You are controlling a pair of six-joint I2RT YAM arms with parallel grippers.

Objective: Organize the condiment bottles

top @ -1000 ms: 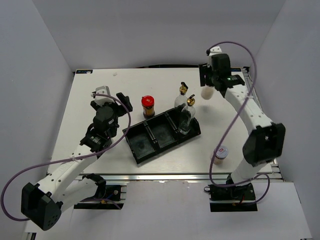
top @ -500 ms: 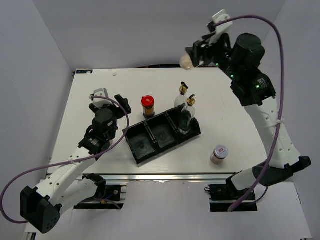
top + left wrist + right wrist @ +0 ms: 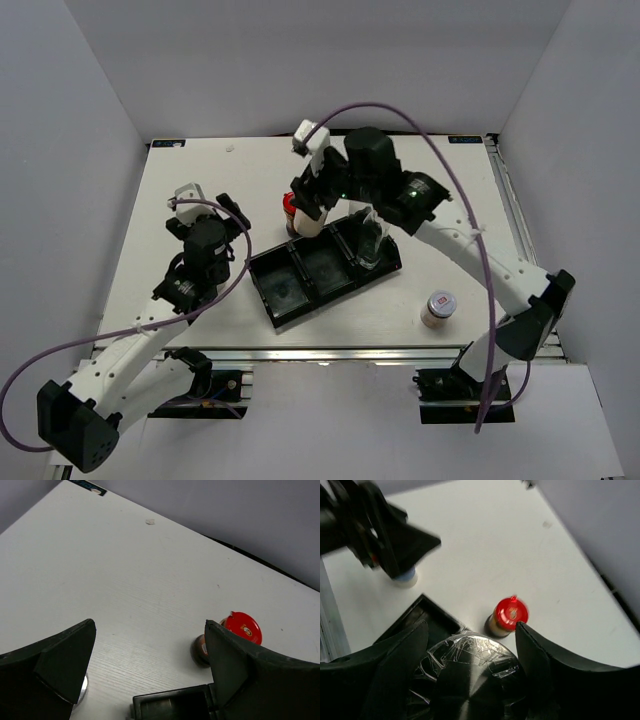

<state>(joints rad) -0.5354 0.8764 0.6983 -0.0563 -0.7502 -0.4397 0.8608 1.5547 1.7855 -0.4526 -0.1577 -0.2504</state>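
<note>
My right gripper point(image 3: 311, 214) point(image 3: 471, 630) is shut on a pale shaker point(image 3: 308, 226) with a silver cap point(image 3: 470, 680), which it holds above the black tray's point(image 3: 283, 292) far edge. Just beyond stands the red-lidded brown jar point(image 3: 510, 614) point(image 3: 241, 628) point(image 3: 290, 204). One clear glass bottle point(image 3: 372, 240) stands in the tray's right compartment. Another capped shaker point(image 3: 438, 308) stands on the table at the right. My left gripper point(image 3: 207, 208) point(image 3: 149, 627) is open and holds nothing. Below it a third shaker point(image 3: 405, 577) point(image 3: 82, 687) stands on the table.
The right arm point(image 3: 440, 215) arches across the tray's right end and hides what is behind it. The tray's left and middle compartments point(image 3: 322, 268) hold nothing. Grey walls close in the back and both sides.
The right arm has swung from the far right corner, up and across, to the tray's middle with the shaker in its grip. The left gripper has shifted slightly left.
</note>
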